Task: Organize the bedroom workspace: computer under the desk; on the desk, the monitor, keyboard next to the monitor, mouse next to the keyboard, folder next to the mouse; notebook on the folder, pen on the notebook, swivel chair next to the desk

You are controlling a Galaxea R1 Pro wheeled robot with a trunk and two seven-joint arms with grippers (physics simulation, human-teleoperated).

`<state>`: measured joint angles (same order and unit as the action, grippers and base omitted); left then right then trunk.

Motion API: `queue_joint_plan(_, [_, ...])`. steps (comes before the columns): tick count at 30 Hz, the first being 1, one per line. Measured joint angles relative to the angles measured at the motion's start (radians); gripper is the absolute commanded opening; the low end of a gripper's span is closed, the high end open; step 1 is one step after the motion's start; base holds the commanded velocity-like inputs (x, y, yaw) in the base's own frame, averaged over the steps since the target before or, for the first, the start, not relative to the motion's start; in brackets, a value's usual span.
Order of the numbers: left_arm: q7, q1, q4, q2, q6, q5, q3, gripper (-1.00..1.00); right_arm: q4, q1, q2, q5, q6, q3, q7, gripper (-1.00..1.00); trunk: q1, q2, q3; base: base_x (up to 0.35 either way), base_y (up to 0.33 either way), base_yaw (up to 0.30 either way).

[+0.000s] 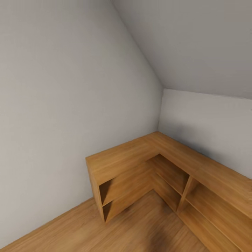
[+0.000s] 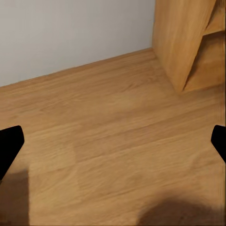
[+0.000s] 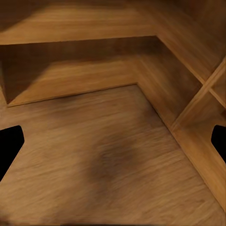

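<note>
While the robot faces a corner of the room, what stands before it is a low L-shaped wooden shelf unit [image 1: 140, 161] set against the grey walls [image 1: 63, 105], with open compartments that hold nothing I can see. It is light wood, so it is not the black-topped desk of the task. The wooden floor [image 1: 70, 231] in front of it carries a dark blurred patch, probably the robot's own shadow, though the render is too soft to be sure.

From the left wrist view, the left gripper [image 2: 113, 141] hangs over bare floor near the end panel of the shelf, its two dark fingertips [image 2: 9, 146] far apart at the picture's edges and holding nothing. The right gripper [image 3: 113, 143] points at the floor inside the angle of the shelf, its fingers spread the same way and also empty.

As for the task's things, I cannot say from here where they are, so I judge that no step can be confirmed as done; the robot seems on its way and must first find the desk.

No brand, label or writing can be read anywhere.
</note>
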<state>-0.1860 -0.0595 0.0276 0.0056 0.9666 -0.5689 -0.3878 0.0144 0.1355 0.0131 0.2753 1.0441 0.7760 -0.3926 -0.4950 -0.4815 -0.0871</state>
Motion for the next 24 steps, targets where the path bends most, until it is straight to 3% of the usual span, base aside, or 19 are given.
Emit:
queue_joint_plan(2, [-0.003,0.0,-0.004,-0.004,0.027,0.0,0.0,1.0,-0.001,-0.004,0.0,-0.015,0.0,-0.001,-0.001,1.0,0.0,0.0,0.002,0.014,0.0,-0.217])
queue_joint_plan(11, [0.0,0.0,-0.005,-0.006,0.035,0.0,0.001,1.0,-0.005,-0.006,0.0,-0.021,0.0,-0.002,-0.001,1.0,0.0,0.0,0.013,0.003,0.017,-0.216])
queue_joint_plan(19, [0.003,0.0,-0.005,-0.005,0.033,0.0,0.001,1.0,-0.005,-0.006,0.0,-0.021,0.0,-0.002,0.0,1.0,0.0,0.0,0.023,0.0,0.259,-0.216])
queue_joint_plan(24, [0.005,0.0,-0.005,-0.006,0.031,0.0,0.001,1.0,-0.005,-0.006,0.0,-0.021,0.0,-0.002,0.0,1.0,0.0,0.0,0.029,0.0,0.102,-0.216])
